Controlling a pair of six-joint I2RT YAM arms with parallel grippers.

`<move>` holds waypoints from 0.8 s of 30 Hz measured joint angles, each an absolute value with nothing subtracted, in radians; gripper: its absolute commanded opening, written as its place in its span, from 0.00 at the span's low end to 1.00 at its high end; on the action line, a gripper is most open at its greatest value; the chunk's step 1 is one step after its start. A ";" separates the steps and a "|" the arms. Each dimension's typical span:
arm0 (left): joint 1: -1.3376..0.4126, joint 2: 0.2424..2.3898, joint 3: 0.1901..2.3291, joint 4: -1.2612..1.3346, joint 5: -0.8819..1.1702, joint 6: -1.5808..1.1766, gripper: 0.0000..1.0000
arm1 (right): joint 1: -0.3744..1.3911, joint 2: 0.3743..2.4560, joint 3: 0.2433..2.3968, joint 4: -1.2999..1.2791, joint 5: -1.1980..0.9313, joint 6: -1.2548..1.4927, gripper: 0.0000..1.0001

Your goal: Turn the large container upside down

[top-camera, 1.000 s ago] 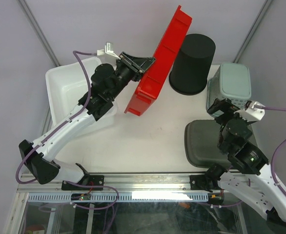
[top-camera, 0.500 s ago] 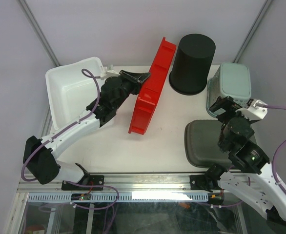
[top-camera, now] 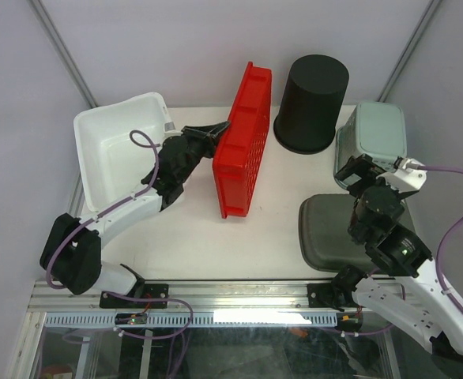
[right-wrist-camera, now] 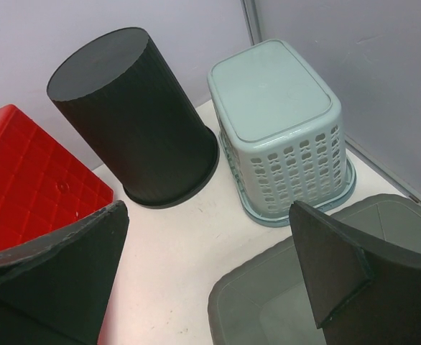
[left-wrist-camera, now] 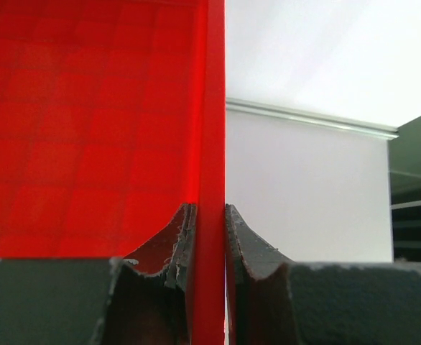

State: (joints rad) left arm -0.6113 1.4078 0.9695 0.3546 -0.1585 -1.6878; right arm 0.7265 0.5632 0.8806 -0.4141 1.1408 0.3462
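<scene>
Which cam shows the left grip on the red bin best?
Left wrist: left gripper jaws clamp the red bin by its wall, one each side. Top external shows the whole bin standing on edge, contact partly hidden. Right wrist catches only a corner of it.

Reads as hard red plastic on the red container (top-camera: 241, 142), lightly glossy, moulded with a grid of squares. Looks glossy and smooth on the white plastic tub (top-camera: 113, 150). Shows matt black with fine ribbing down the round bin (top-camera: 312, 99). Appears as smooth pale-green plastic on the basket (top-camera: 371, 134), pierced walls, soft sheen. Seems dull grey plastic on the low tub (top-camera: 326, 229). Looks rough and frayed at the dark pads (left-wrist-camera: 248, 237) of the left gripper (left-wrist-camera: 209, 215); matt and faintly grained on the fingers (right-wrist-camera: 332, 266) of the right gripper (right-wrist-camera: 207, 208). Shines as bare metal along the rail (top-camera: 239, 294). Lies smooth and matt white across the table (top-camera: 271, 213).
</scene>
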 measured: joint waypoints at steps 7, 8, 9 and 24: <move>-0.535 1.371 0.850 0.452 -0.131 -1.766 0.00 | 0.727 0.595 0.880 -0.415 1.140 0.365 0.99; -0.532 1.362 0.844 0.445 -0.133 -1.766 0.00 | 0.727 0.596 0.879 -0.415 1.140 0.366 0.99; -0.527 1.348 0.835 0.435 -0.134 -1.765 0.00 | 0.727 0.597 0.877 -0.414 1.139 0.367 0.99; -0.526 1.271 0.736 0.434 -0.156 -1.611 0.00 | 0.727 0.617 0.852 -0.401 1.126 0.369 0.99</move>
